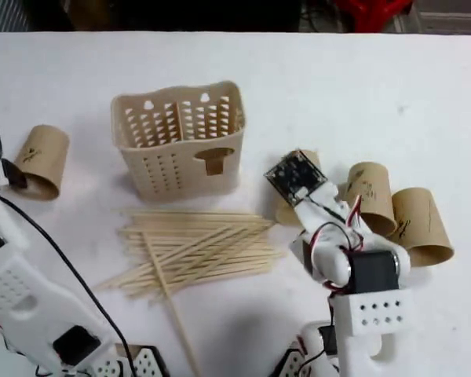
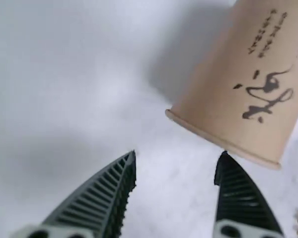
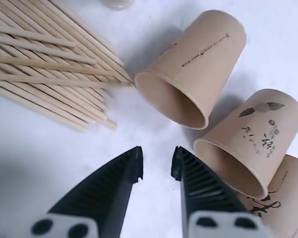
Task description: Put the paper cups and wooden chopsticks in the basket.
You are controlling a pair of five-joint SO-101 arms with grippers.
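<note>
Cups [image 1: 377,196] are tipped right of the basket [image 1: 178,141], chopsticks [image 1: 196,247] piled on its near side, nothing loaded yet; right gripper [image 3: 156,158] is held barely parted at one cup, left gripper [image 2: 178,156] wide by the left cup [image 2: 238,84]; wider right jaws likely needed.

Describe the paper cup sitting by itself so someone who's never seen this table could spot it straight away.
Find the beige slotted basket in the middle of the white table. On the left arm's side of it, a brown paper cup lies on its side, just ahead of the left gripper. It lies alone; the other three cups cluster on the basket's opposite side.
</note>
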